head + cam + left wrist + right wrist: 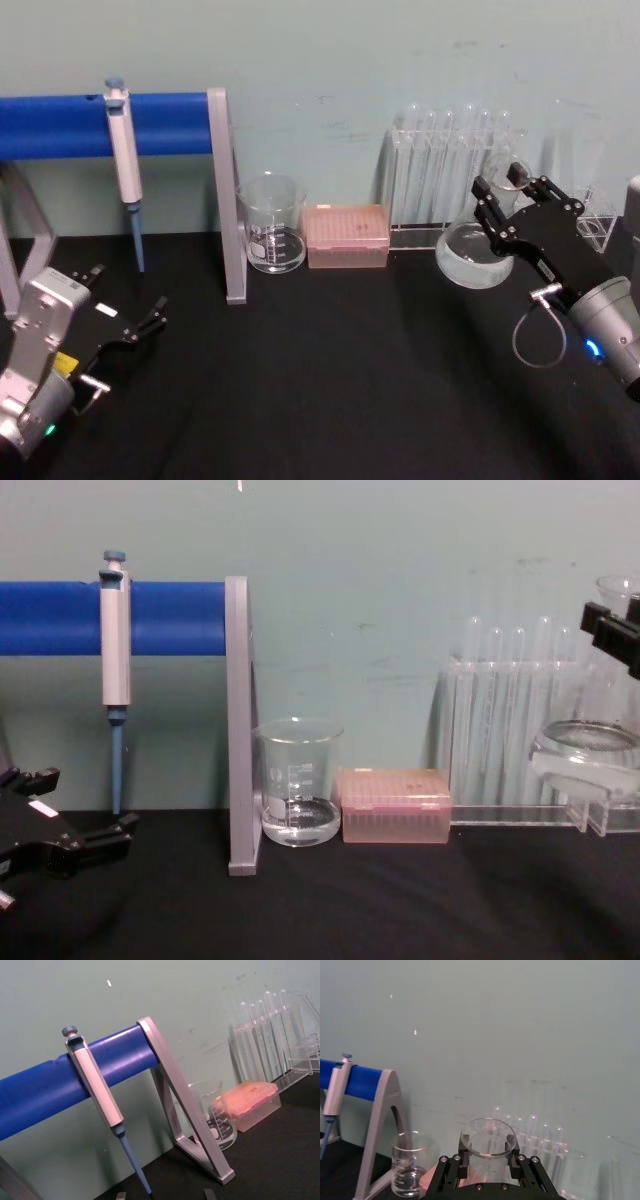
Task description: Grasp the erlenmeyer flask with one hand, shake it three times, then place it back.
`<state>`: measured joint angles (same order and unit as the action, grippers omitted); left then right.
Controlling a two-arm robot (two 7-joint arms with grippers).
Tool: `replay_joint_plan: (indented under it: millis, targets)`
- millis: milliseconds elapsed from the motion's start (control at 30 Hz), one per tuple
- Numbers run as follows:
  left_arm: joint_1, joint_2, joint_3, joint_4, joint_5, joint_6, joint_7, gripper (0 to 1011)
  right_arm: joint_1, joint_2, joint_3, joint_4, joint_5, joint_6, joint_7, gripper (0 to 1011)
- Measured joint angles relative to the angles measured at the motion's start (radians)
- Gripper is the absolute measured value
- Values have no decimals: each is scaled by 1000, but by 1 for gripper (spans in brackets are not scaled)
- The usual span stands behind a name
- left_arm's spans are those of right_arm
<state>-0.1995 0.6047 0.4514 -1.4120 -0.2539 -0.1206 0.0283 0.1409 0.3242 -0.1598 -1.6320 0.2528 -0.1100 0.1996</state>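
Gripping erlenmeyer flask (aloft): right end effector

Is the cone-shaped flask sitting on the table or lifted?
Lifted: the erlenmeyer flask hangs above the table, its neck clamped by the right gripper.

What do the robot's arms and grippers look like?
Both grippers are black and boxy on silver-grey wrists. The right gripper has a looped grey cable and a blue light. The left gripper has white and yellow stickers and a green light.

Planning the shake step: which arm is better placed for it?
Right. The right end effector grips the erlenmeyer flask by its neck; the left end effector rests open, far off to the left.
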Motion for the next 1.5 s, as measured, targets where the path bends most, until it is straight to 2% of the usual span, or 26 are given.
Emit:
replay_joint_plan:
  millis: [267,500,733,800,833,1067,1367,1500]
  targets:
    - [0,0,0,0,0,0,0,1001,-1,-11,15,5,-6,4,16,449]
    - [0,0,0,0,0,0,0,1001,4,-18,9,10,-1,6,71,449]
    - [0,0,0,0,0,0,0,1001,15,-10,-28,11,26,2,144,449]
    - [0,0,0,0,0,0,0,1001,22,-4,-52,11,44,-5,183,449]
    - [0,0,0,0,0,0,0,1001,22,-4,-52,11,44,-5,183,449]
    - [0,0,0,0,0,0,0,1001,49,15,-111,19,98,-28,277,449]
    - [0,0,0,0,0,0,0,1001,72,41,-163,27,142,-40,344,449]
    - [0,0,0,0,0,0,0,1001,75,50,-177,27,154,-42,354,449]
